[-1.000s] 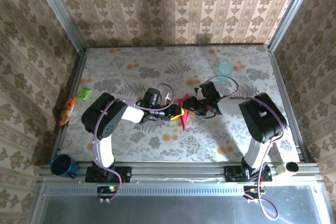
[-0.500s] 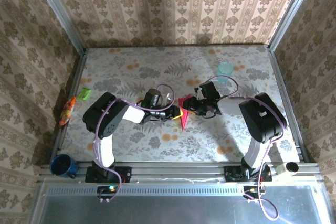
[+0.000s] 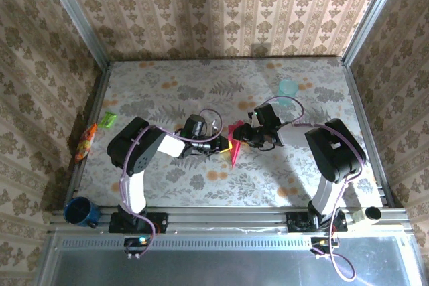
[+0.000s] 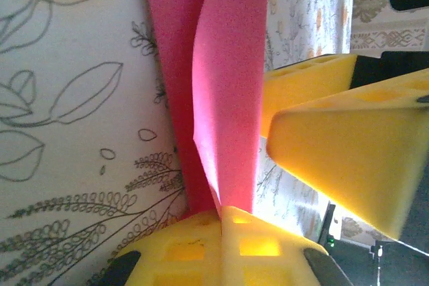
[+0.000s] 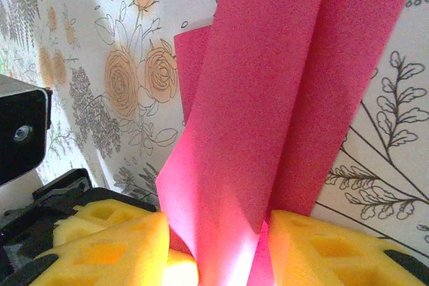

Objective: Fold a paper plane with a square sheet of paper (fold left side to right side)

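A flower-pattern table (image 3: 201, 185) carries a pale teal cup (image 3: 287, 88) near its far right corner, a green packet (image 3: 108, 120) and an orange packet (image 3: 86, 141) at its left edge, folded magenta-red paper (image 3: 234, 150) in the middle

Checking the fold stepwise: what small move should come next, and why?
Probably the left tool carries its flap rightward and down: it is shut on the sheet of paper, whose flap stands raised, unfolded, inside the right tool, fingers parted.

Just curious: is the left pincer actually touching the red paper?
Touching. Left wrist view: the left pincer is shut on a raised flap of the red paper.
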`<state>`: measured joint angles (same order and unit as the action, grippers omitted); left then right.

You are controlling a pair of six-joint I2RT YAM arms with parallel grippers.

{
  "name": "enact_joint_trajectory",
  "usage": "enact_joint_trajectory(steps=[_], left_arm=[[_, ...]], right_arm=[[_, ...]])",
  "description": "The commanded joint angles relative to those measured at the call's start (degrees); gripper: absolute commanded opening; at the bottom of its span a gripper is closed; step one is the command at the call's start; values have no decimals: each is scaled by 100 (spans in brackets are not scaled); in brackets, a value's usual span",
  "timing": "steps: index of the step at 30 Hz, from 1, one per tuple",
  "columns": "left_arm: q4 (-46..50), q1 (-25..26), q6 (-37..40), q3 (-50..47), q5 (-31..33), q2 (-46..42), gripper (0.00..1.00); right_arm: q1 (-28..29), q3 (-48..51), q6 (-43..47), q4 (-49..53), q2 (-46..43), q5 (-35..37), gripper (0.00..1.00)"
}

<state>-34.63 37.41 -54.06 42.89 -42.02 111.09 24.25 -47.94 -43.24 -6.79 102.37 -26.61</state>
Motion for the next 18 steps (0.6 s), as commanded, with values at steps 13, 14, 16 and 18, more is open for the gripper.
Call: enact_joint_trajectory(steps=[13,14,16,18], left_arm=[[903,99,580,228,308,229,0],[988,105,595,245,356,238,0],[1178,117,637,287,450,247,0],[1381,128,699,352,475,248,0]], right_arm=[[80,40,80,314,48,200,46],[71,56,64,280,8,179,46],[58,88,16,228,-41,126,45],[38,117,-38,162,-76,93,45]])
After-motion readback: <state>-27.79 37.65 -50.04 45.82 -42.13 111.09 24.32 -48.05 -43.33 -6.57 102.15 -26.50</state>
